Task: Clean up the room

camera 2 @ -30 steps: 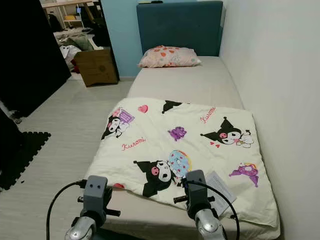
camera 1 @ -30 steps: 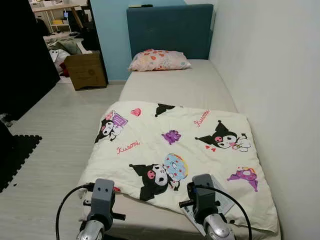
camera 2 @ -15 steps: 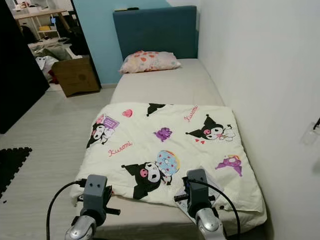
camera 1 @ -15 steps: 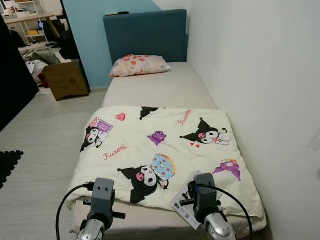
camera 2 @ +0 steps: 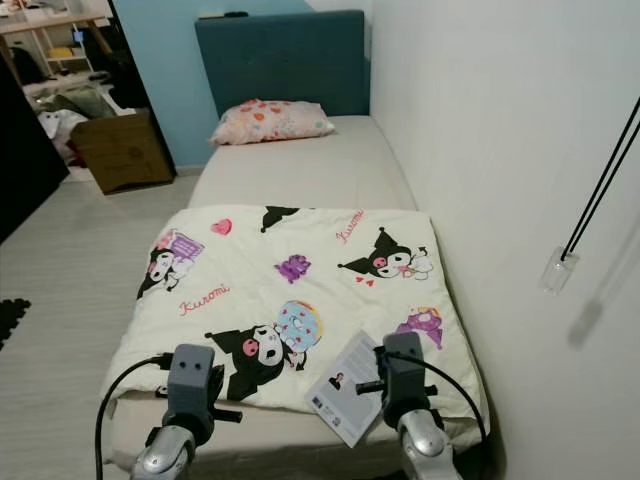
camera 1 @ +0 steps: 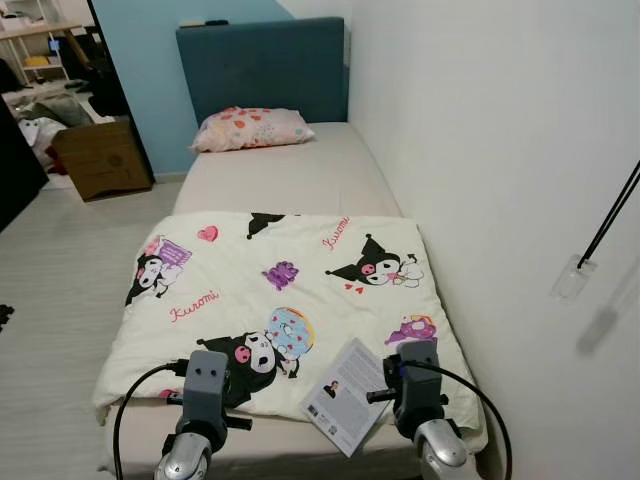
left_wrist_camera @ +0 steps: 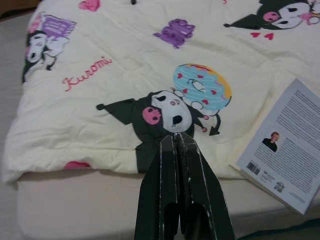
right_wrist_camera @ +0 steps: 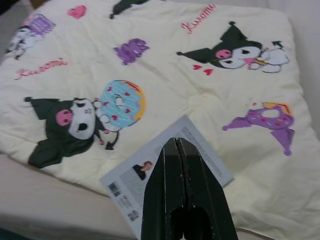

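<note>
So the whole view has swung left over the last second, which reads as the robot turning or stepping, not the stuff moving. The bed (camera 1: 300, 175) now sits more centre, and the book (camera 1: 345, 395), which was mostly hidden behind the right arm a second ago, is now in plain sight. It lies back cover up on the cartoon blanket (camera 1: 270, 290), down at about 5 o'clock on it, one corner hanging over the blanket's near edge.

Both arms hold low in front. Left tool (left_wrist_camera: 178, 145) is pinched fully together, empty, pointing at the black character print. Right tool (right_wrist_camera: 175, 150) is also closed tight with nothing in it, hovering right above the book.

My guess is the book is the next pickup, and the right tool needs to spread first. The pillow (camera 1: 250, 128) is at 12 o'clock by the headboard, and a cardboard box (camera 1: 100, 160) sits on the floor around 10.
</note>
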